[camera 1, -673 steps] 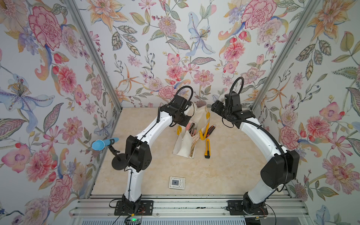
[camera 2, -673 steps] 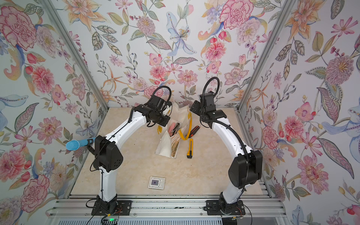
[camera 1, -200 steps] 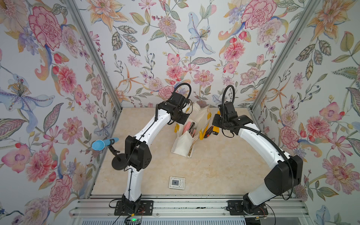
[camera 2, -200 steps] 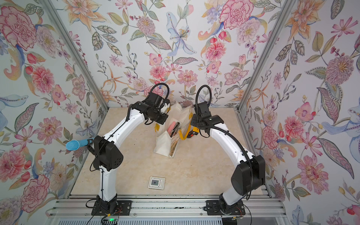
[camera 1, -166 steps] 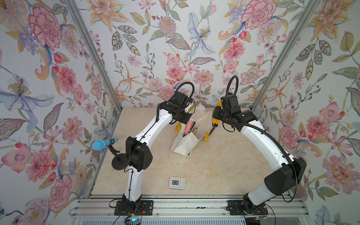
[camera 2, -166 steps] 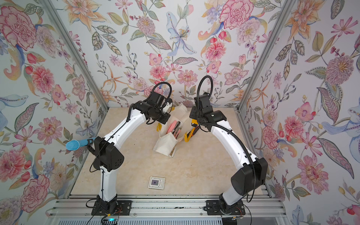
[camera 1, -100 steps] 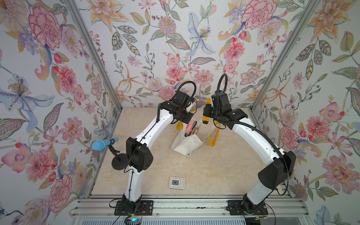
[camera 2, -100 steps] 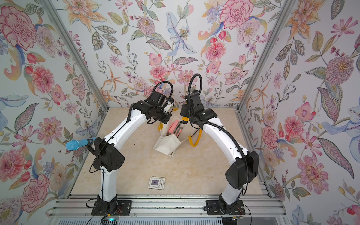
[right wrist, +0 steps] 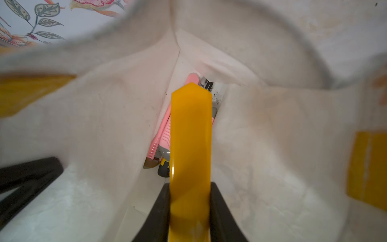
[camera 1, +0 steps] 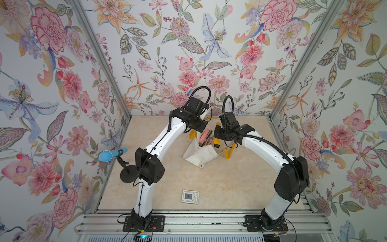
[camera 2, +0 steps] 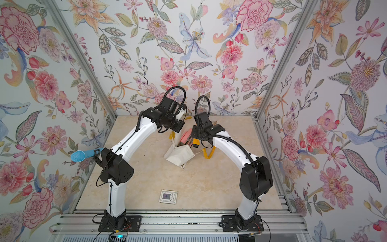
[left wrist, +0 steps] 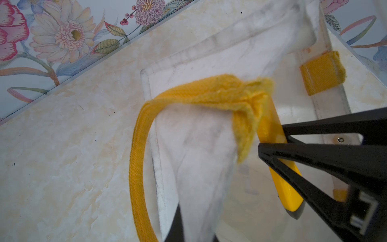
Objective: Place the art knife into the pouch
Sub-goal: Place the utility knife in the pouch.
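The pouch point(camera 1: 199, 156), soft off-white canvas with two flat yellow woven handles point(camera 1: 228, 152), sags open on the marbled beige table point(camera 1: 230, 184), toward 12 o'clock from one small square card point(camera 1: 190, 196). The left gripper point(left wrist: 196, 228) is clenched on its cloth rim, lifting one side. The right gripper point(right wrist: 189, 185) grasps the single art knife point(right wrist: 190, 136), a smooth, glossy yellow bar with a chamfered tip. The knife is poked into the pouch's mouth above one ribbed pink cutter point(right wrist: 161, 136) and a grey tool point(right wrist: 164, 154) lying inside.
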You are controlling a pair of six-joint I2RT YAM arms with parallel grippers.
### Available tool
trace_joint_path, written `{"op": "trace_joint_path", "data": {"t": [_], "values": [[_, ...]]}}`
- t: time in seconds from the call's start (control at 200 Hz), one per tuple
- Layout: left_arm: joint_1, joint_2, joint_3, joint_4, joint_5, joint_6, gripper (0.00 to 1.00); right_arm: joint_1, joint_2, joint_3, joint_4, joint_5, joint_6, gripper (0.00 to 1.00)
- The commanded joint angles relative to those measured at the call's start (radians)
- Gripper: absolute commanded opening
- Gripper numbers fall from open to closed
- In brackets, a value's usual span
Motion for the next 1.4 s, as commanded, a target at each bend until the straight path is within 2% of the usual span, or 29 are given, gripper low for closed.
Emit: {"op": "trace_joint_path", "data": {"t": [0.0, 0.78, 0.831, 0.926, 0.991, 1.206, 1.396], "values": [[-0.006, -0.034, 0.042, 0.041, -0.009, 0.003, 0.0, 0.004, 0.015, -0.01, 0.02, -0.004, 0.019, 0.18], [-0.006, -0.049, 0.031, 0.031, -0.055, -0.014, 0.0, -0.015, 0.094, 0.027, 0.015, -0.065, 0.017, 0.32], [-0.006, -0.047, 0.032, 0.031, -0.055, -0.015, 0.0, -0.017, 0.095, 0.029, 0.015, -0.065, 0.013, 0.37], [-0.005, -0.045, 0.029, 0.03, -0.059, -0.019, 0.0, -0.019, 0.097, 0.038, 0.014, -0.065, 0.009, 0.56], [-0.006, -0.043, 0.026, 0.03, -0.062, -0.021, 0.0, -0.025, 0.097, 0.045, 0.016, -0.067, 0.012, 0.63], [-0.006, -0.024, 0.037, 0.031, -0.068, -0.029, 0.0, -0.045, 0.076, 0.105, 0.015, -0.083, 0.006, 0.68], [-0.006, -0.016, 0.044, 0.036, -0.074, -0.032, 0.0, -0.045, 0.024, 0.2, 0.018, -0.022, -0.044, 0.72]]}}
